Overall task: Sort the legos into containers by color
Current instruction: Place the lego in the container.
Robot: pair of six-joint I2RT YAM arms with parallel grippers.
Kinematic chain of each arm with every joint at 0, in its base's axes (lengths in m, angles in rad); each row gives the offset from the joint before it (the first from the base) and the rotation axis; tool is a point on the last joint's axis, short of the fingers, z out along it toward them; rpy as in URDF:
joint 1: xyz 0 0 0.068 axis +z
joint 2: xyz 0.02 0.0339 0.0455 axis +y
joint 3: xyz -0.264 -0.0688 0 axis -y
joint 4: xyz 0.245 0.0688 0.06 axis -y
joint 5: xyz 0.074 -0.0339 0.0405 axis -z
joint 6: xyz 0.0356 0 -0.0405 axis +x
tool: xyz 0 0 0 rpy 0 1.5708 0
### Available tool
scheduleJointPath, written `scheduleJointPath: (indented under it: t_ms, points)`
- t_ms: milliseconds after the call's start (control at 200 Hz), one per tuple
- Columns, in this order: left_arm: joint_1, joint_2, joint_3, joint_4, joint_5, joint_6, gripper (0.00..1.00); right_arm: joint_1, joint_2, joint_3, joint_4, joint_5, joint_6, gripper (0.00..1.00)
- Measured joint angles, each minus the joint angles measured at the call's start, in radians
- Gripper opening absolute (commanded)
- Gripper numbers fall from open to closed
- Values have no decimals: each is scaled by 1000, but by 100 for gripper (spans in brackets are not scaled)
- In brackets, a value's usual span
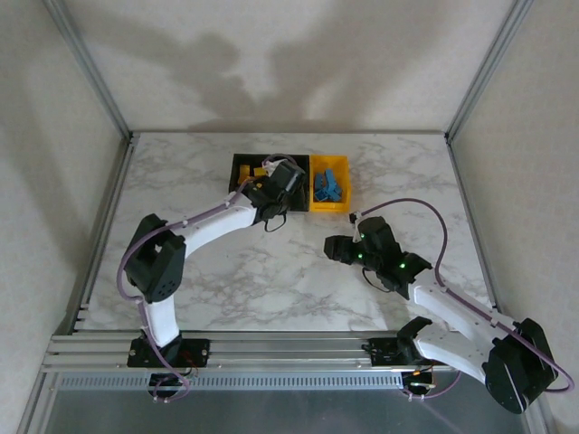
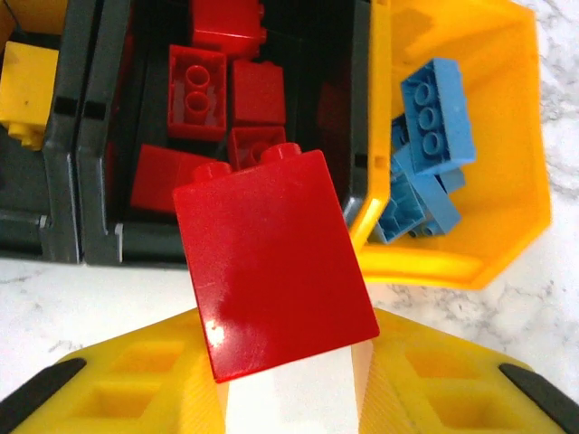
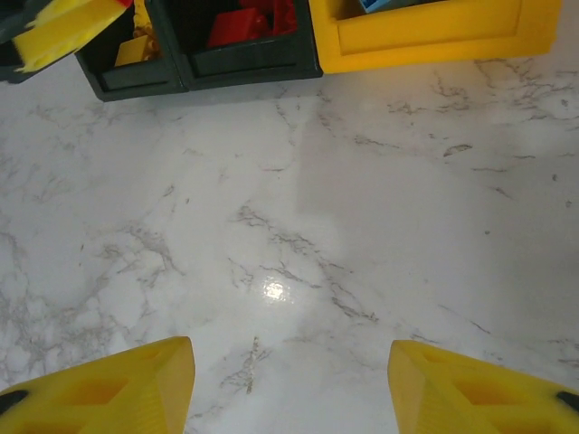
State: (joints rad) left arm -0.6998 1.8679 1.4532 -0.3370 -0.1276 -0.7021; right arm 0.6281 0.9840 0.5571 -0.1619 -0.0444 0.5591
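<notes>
Nearest in, the right gripper (image 3: 289, 384) hung open and empty over bare tabletop. Farther out, the left gripper (image 2: 291, 384) was clamped on a red brick (image 2: 271, 262), right above the near wall of the middle black bin (image 2: 136, 246) where the other red bricks (image 2: 196, 90) sat. I'd nudge it a touch farther before letting go, so it wouldn't clip that wall or stray right into the yellow bin (image 2: 534, 181) with the blue bricks (image 2: 439, 113). The white marble table (image 3: 289, 226) looked slightly glossy, with plain pale walls (image 1: 298, 54) behind.
</notes>
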Motion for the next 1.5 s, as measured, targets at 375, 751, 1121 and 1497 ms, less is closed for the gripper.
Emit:
scheduleJointPath:
  t_ms: [375, 751, 1121, 1497]
  points:
    - [74, 242, 251, -37, 50, 15, 39, -31, -27, 0, -24, 4, 11, 59]
    - [106, 425, 505, -118, 76, 30, 47, -57, -43, 0, -37, 3, 10, 59]
    - [106, 423, 508, -132, 76, 30, 51, -63, -45, 0, -38, 3, 9, 60]
    - [87, 14, 105, -50, 79, 31, 57, -66, -39, 61, -54, 23, -14, 78]
